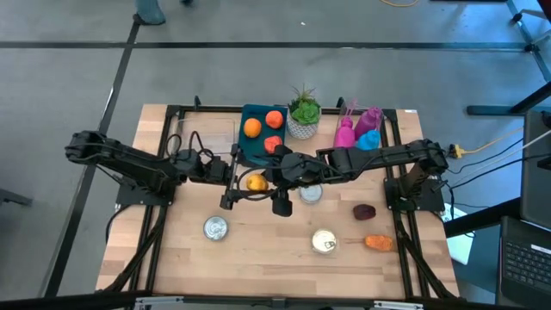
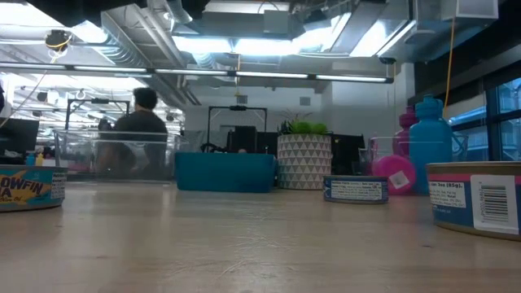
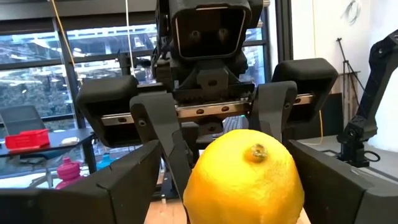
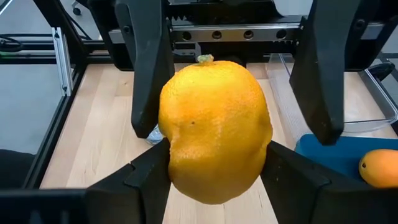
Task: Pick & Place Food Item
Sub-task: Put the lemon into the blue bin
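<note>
lemon, bright yellow, pebbled rind, oval (image 4: pixel 214 130), sits mid-air above the light wooden table (image 1: pixel 258 250), just in front of the teal tray (image 1: pixel 258 138), pinched at its sides by the right gripper (image 4: pixel 214 165), while the left gripper (image 3: pixel 239 186) stands spread around it, fingers flanking the fruit without clear contact. likely light and firm, the skin a little slick, so hold across the fat middle, not the tapered ends. long axis runs between the two grippers, stem nub (image 3: pixel 257 151) facing the left wrist camera.
</note>
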Action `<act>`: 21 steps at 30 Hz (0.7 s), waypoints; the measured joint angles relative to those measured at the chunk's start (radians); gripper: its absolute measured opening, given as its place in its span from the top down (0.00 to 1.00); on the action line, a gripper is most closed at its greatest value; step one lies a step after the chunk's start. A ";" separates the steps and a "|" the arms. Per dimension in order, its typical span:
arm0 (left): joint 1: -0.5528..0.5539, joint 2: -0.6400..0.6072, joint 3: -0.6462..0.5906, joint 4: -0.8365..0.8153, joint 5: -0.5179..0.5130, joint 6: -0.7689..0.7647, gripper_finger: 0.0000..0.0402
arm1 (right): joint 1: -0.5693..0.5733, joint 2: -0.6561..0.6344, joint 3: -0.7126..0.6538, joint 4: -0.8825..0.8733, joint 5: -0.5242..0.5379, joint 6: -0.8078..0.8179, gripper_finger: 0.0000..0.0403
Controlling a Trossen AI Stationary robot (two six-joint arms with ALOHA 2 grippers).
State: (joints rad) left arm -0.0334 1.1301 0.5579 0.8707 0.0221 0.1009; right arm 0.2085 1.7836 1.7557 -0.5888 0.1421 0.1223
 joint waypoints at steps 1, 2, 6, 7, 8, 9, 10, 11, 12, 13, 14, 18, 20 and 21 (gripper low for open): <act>0.003 0.000 0.000 0.000 0.003 -0.004 0.21 | 0.000 0.000 0.000 0.000 0.001 0.000 0.45; 0.006 0.000 0.000 -0.002 0.004 -0.005 0.22 | 0.000 0.000 0.000 0.000 0.001 0.000 0.45; 0.009 0.000 0.000 -0.004 0.007 -0.001 0.28 | 0.000 0.000 0.000 0.000 0.003 0.000 0.45; 0.009 0.000 0.000 -0.004 0.007 0.006 0.30 | 0.000 0.000 0.000 0.000 0.003 0.000 0.45; 0.009 0.000 0.000 -0.004 0.008 0.012 0.31 | 0.000 0.000 0.000 0.000 0.003 0.000 0.45; 0.009 0.000 0.000 -0.005 0.008 0.014 0.33 | 0.000 0.000 0.000 0.000 0.003 0.000 0.45; 0.009 -0.001 0.000 -0.005 0.009 0.015 0.35 | 0.000 0.000 0.000 0.000 0.003 0.000 0.45; 0.009 -0.002 0.000 -0.006 0.009 0.015 0.37 | 0.000 0.000 0.000 0.000 0.003 0.000 0.45; 0.009 -0.003 0.000 -0.007 0.009 0.017 0.39 | 0.000 0.000 0.000 0.001 -0.003 0.000 0.45; 0.009 -0.003 0.000 -0.007 0.009 0.023 0.41 | 0.000 0.000 0.000 0.001 -0.009 0.000 0.45; 0.009 -0.003 0.000 -0.007 0.009 0.026 0.43 | 0.000 0.000 0.000 0.001 -0.011 0.000 0.45; 0.009 -0.006 0.000 -0.009 0.008 0.040 0.50 | 0.001 0.000 0.000 0.001 -0.011 0.004 0.45; 0.009 -0.006 0.000 -0.010 0.007 0.047 0.52 | 0.002 0.000 0.000 -0.003 -0.011 0.010 0.45; 0.013 -0.006 0.000 -0.011 0.007 0.048 0.53 | 0.004 0.000 0.000 -0.006 -0.012 0.014 0.44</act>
State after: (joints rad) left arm -0.0206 1.1236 0.5575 0.8594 0.0294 0.1486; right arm 0.2124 1.7836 1.7557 -0.5945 0.1304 0.1363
